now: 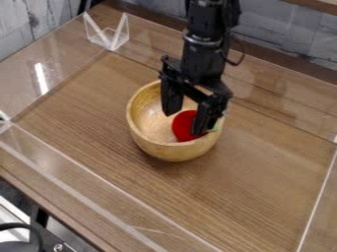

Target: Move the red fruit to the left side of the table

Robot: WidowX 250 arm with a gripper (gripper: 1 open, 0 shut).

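Note:
The red fruit (pixel 186 124) lies inside the light wooden bowl (pixel 148 131) near the middle of the table (pixel 250 197), its green top toward the right rim. My gripper (pixel 190 115) hangs straight down into the bowl, open, with one black finger (pixel 170 99) left of the fruit and the other over its right side by the leaf. The fingers straddle the fruit and part of it is hidden behind them. Whether they touch it I cannot tell.
Clear acrylic walls (pixel 39 74) edge the tabletop all round. A folded clear stand (pixel 105 31) sits at the back left corner. A grey brick wall runs behind the table.

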